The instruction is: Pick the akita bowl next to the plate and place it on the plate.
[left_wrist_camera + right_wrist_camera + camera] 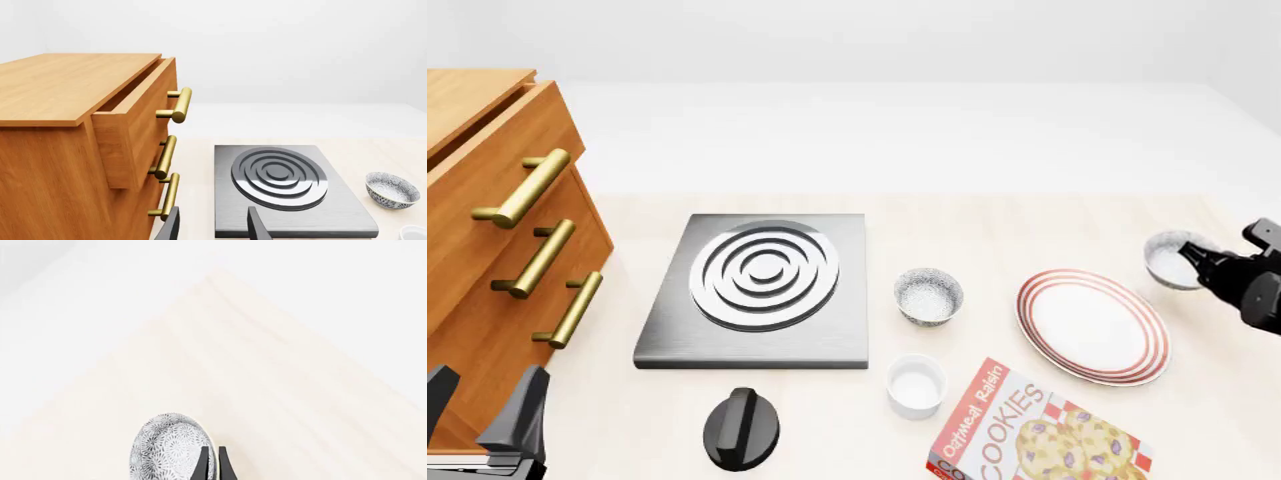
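The akita bowl (1165,258), grey-white and speckled, is just right of the plate (1092,326), a wide white plate with red rings. My right gripper (1194,263) comes in from the right edge and is shut on the bowl's rim. In the right wrist view the thin fingers (202,460) pinch the rim, and the bowl's (170,447) speckled outside faces the camera with pale table far beyond it. My left gripper (487,410) stands open near the front left corner, its fingers (257,226) apart with nothing between them.
A second speckled bowl (929,296) sits between the grey stove (761,290) and the plate. A small white cup (916,385), a cookie box (1034,430) and a black knob (742,428) lie near the front. A wooden drawer cabinet (494,230) fills the left, its top drawer (137,112) open.
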Controlling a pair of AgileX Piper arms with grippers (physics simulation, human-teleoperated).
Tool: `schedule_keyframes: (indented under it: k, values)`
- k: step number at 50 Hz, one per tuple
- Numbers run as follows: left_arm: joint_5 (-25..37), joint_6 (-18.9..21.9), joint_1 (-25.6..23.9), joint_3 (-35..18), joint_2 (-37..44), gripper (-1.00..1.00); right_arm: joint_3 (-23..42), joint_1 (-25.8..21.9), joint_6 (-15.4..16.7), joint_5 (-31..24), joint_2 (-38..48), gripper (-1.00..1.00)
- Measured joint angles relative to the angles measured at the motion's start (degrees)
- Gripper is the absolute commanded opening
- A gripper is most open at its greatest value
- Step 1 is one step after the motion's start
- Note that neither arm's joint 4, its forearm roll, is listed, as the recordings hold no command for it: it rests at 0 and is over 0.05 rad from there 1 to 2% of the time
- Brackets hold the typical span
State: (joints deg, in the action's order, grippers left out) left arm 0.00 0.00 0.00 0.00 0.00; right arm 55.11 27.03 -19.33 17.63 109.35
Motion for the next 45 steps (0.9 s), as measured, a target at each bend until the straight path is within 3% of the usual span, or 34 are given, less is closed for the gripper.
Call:
schedule_keyframes:
  k: [45]
  values:
    - [0.0,0.0,0.0,0.0,0.0,1.00,-4.9,-3.7,-3.3,-2.6,-9.7,-1.00]
